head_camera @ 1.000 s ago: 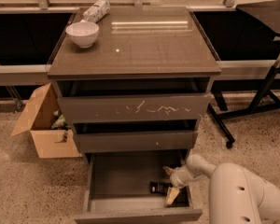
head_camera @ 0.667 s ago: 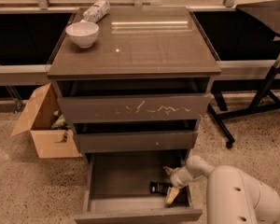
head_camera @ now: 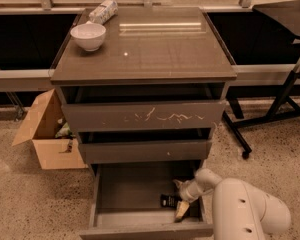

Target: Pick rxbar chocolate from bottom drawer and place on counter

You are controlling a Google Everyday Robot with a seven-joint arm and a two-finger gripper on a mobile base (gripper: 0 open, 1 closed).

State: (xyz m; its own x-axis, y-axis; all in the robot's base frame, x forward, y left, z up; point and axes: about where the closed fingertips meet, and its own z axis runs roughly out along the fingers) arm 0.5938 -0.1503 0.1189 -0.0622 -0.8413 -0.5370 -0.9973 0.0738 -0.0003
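- The glossy grey-brown counter slab (head_camera: 155,49) stands on a speckled terrazzo floor (head_camera: 30,204).
- The small black rxbar chocolate wrapper (head_camera: 168,201) lies inside the open, dark grey bottom drawer (head_camera: 125,191).
- The pale two-finger gripper (head_camera: 180,199) is just beside the wrapper, jaws spread and holding nothing.

On my screen the arm (head_camera: 247,211) was a smooth cream-white shell, glossy enough to catch the warm room light. Its largest segment was fat and rounded, like a capsule, with a seam curving across it. I counted two small dark spots (head_camera: 247,200) on that casing, either screw holes or fasteners; I could not tell which. From it ran a slimmer wrist link (head_camera: 206,178), a white cylinder with a domed end. The gripper (head_camera: 179,199) at its tip looked duller and more yellow-tan than the shell, and it sat inside the bottom drawer (head_camera: 132,191), toward the right side.
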